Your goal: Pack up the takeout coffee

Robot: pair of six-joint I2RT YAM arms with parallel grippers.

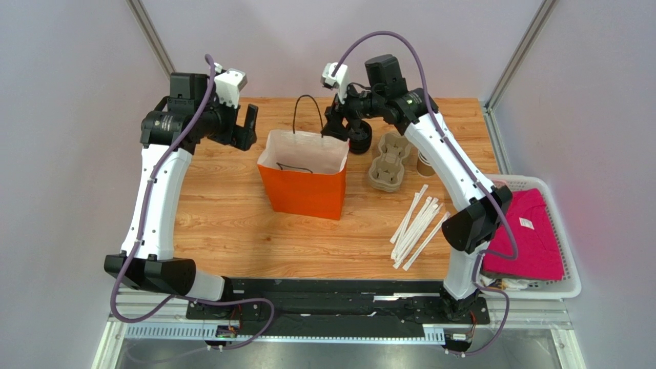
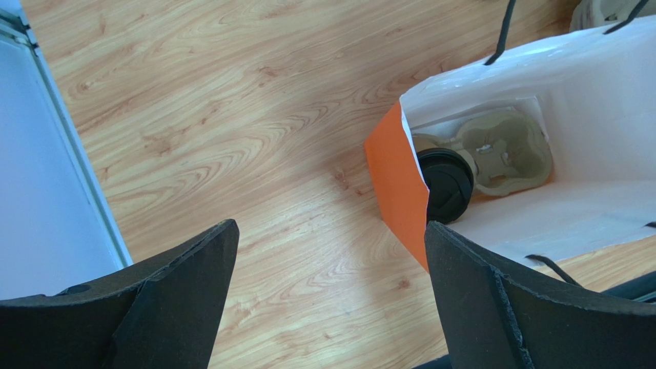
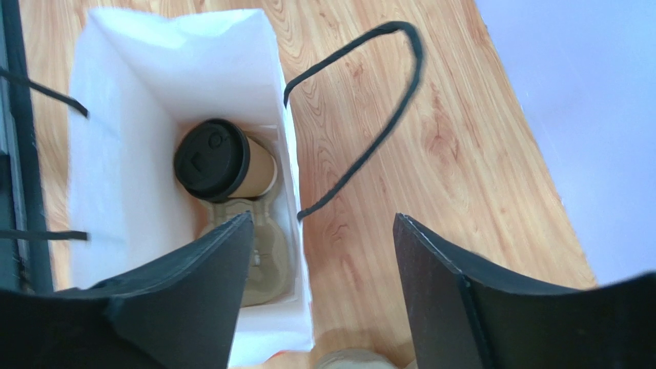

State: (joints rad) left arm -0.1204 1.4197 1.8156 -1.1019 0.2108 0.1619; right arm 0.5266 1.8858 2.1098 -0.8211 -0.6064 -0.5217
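Observation:
The takeout coffee (image 3: 212,160), a tan paper cup with a black lid, stands inside the orange paper bag (image 1: 302,191) in one pocket of a pulp cup carrier (image 3: 266,254). In the left wrist view only its lid (image 2: 446,184) shows past the bag's orange edge (image 2: 396,181), with the carrier (image 2: 500,150) beside it. My right gripper (image 3: 323,231) is open and empty above the bag's rim, by a black handle (image 3: 369,115); in the top view it (image 1: 336,127) hovers over the bag's far right corner. My left gripper (image 2: 331,238) is open and empty over bare table left of the bag (image 1: 248,124).
A stack of black lids (image 1: 360,137), spare pulp carriers (image 1: 389,165) and a stack of lidless cups (image 1: 426,164) stand right of the bag. White straws (image 1: 416,223) lie at front right. A white basket (image 1: 566,254) holds a pink cloth (image 1: 531,231) at the right edge.

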